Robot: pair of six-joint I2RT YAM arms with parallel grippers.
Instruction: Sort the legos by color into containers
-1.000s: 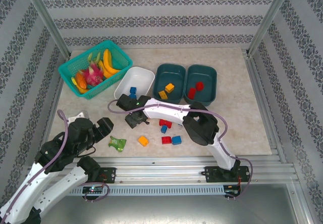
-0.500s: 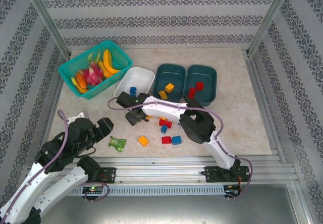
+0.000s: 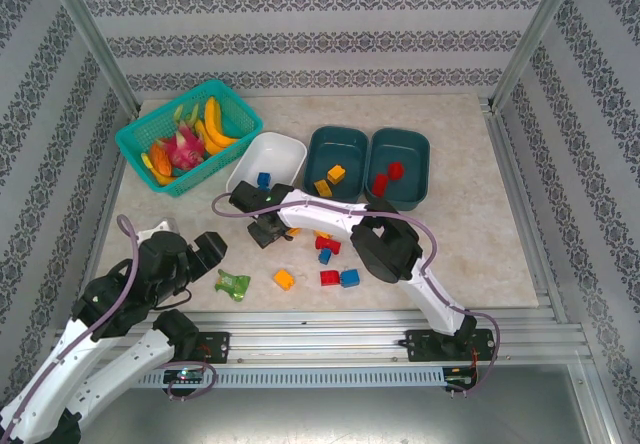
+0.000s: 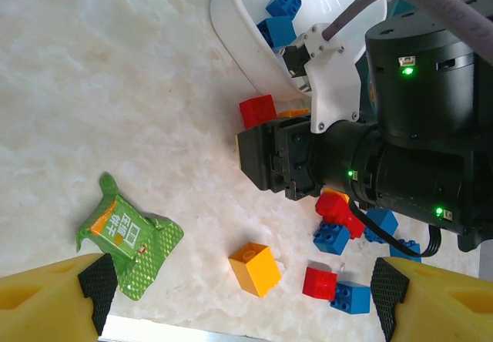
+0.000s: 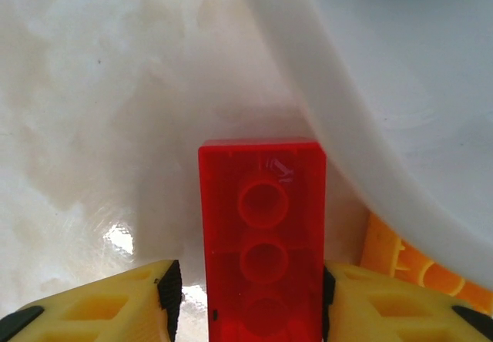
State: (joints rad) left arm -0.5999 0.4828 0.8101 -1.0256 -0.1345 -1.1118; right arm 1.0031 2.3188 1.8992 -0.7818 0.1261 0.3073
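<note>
My right gripper (image 5: 245,300) is closing on a red lego (image 5: 262,226), its pads not yet tight on both long sides, low over the table beside the white tub (image 5: 385,88). From above, this gripper (image 3: 263,231) sits just in front of the white tub (image 3: 285,148), which holds blue legos (image 3: 263,179). The two dark teal tubs (image 3: 352,140) (image 3: 412,144) hold orange-yellow and red legos. Loose on the table lie an orange lego (image 4: 254,269), a red one (image 4: 319,283) and blue ones (image 4: 351,296). My left gripper (image 4: 240,296) is open above the table, near the orange lego.
A green shiny packet (image 4: 127,234) lies left of the orange lego. The bright teal lattice basket (image 3: 135,139) with toy fruit stands at the back left. An orange lego (image 5: 393,261) rests against the white tub beside my right fingers.
The right arm's elbow has swung a little to the left while its gripper stays by the white tub. The left arm has hardly moved.
</note>
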